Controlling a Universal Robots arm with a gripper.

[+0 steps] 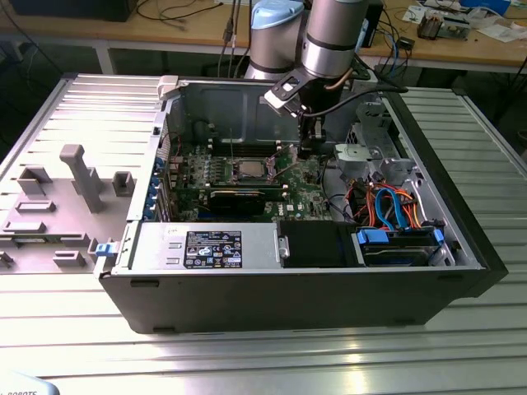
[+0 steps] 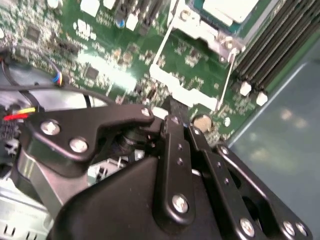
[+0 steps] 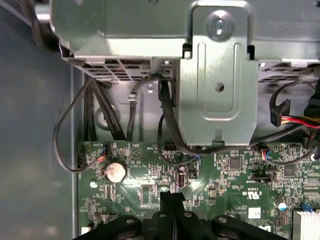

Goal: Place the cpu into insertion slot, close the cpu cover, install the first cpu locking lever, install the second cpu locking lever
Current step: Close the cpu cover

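here we are inside the open black computer case (image 1: pixel 288 288), and the robot's black gripper (image 1: pixel 309 140) is down low over the green circuit board (image 1: pixel 305 177), just to the exterior view's right of the small square silver-rimmed insertion slot (image 1: pixel 233 169). the small flat silver-topped cpu (image 1: pixel 247 168) looks to be seated in that slot, and in the second wrist view the thin silver metal cpu cover (image 2: pixel 200 27) appears to be still open, swung out from the socket toward the gripper. so closing the cover looks like the job in hand. the gripper (image 2: pixel 172 107) has its fingers pressed together with nothing between them, tip close to the board beside a round silver coin battery (image 2: pixel 201 121). one thin silver wire locking lever (image 2: pixel 161 47) stands upright at the far left side of the socket frame; whether the other is hooked under its catch i cannot tell. to do this well, i'd say the closed tip (image 3: pixel 170 196) should bear on the open cover's free edge, not on the board's small parts. the push wants to swing the cover over toward the socket and down onto the cpu, slow enough that it doesn't spring back, and clear of the black cables (image 3: pixel 165 115).
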